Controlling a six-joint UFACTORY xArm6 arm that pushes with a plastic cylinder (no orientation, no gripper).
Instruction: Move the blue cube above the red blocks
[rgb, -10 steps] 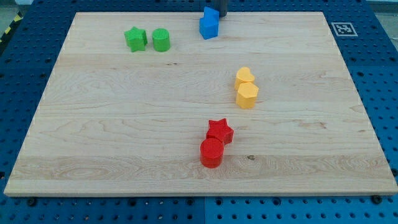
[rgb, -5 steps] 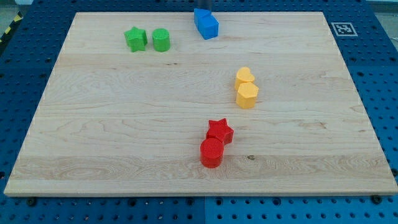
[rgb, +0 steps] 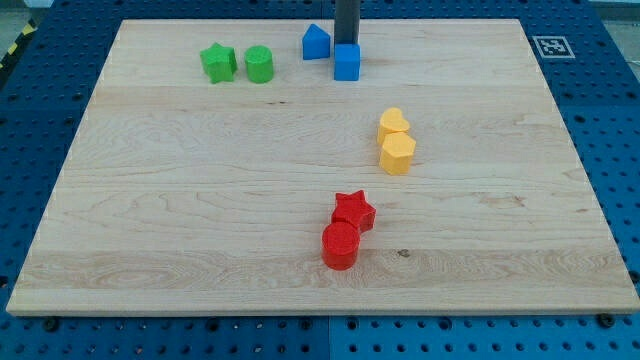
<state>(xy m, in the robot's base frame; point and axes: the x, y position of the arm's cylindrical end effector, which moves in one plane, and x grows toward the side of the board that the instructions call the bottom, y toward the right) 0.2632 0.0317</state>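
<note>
Behind the blue cube (rgb: 347, 61), seemingly touching it, my tip (rgb: 346, 44).

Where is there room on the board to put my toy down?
Bare wood spreads below the green blocks, left of the red blocks, and right of the yellow blocks. It is crowded at the top, where my tip meets the blue cube.

This looks like a robotics lab or a test bench, not a home. The wooden tabletop (rgb: 200, 200) lies on a blue metal plate with regular rows of holes (rgb: 610, 150), the kind used to fix equipment. A black-and-white square marker (rgb: 549, 46) is printed at the board's corner at the view's top right, and a yellow-black warning stripe (rgb: 18, 45) shows at the view's top left.
</note>
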